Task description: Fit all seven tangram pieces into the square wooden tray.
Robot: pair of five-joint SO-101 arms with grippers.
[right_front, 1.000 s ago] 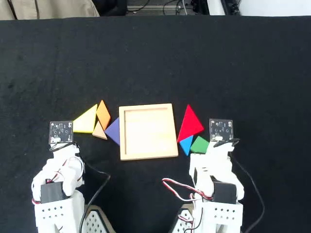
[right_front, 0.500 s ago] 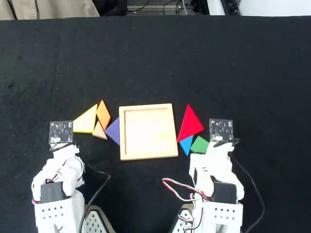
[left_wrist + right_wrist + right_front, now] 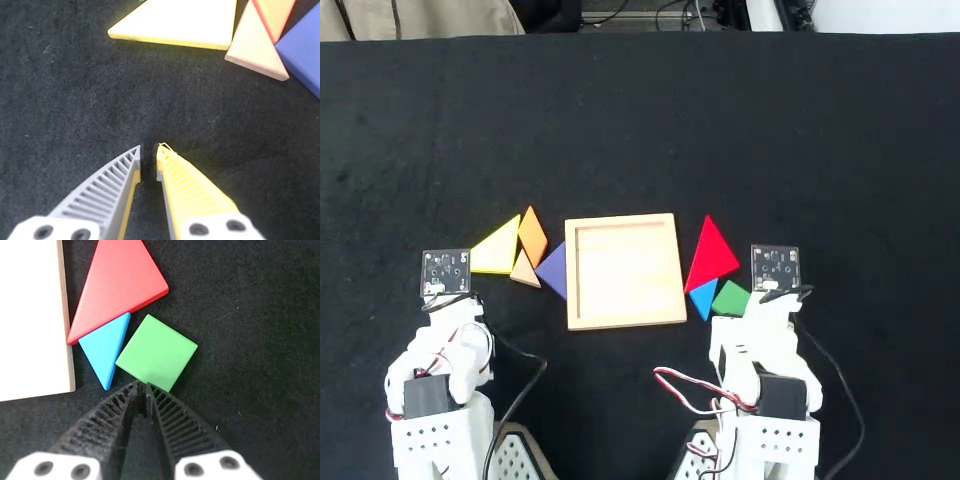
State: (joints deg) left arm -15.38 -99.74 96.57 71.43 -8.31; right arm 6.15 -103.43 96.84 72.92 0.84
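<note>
The square wooden tray [image 3: 625, 270] lies empty at the table's middle. Left of it sit a yellow triangle [image 3: 498, 247], an orange piece [image 3: 532, 236], a tan triangle [image 3: 525, 269] and a purple triangle [image 3: 554, 269]. Right of it lie a red triangle [image 3: 711, 254], a blue triangle [image 3: 702, 297] and a green square [image 3: 731, 298]. My left gripper [image 3: 149, 150] is slightly open, empty, just short of the yellow triangle [image 3: 180, 22] and tan triangle [image 3: 256, 50]. My right gripper [image 3: 144, 388] is shut, its tips at the green square's [image 3: 156, 352] near corner, beside the blue triangle [image 3: 105, 347] and red triangle [image 3: 119, 285].
Black cloth covers the whole table [image 3: 640, 130], with wide free room beyond the tray. Both arm bases [image 3: 435, 420] stand at the near edge, with cables trailing between them. The tray's side [image 3: 30, 315] runs along the edge of the right wrist view.
</note>
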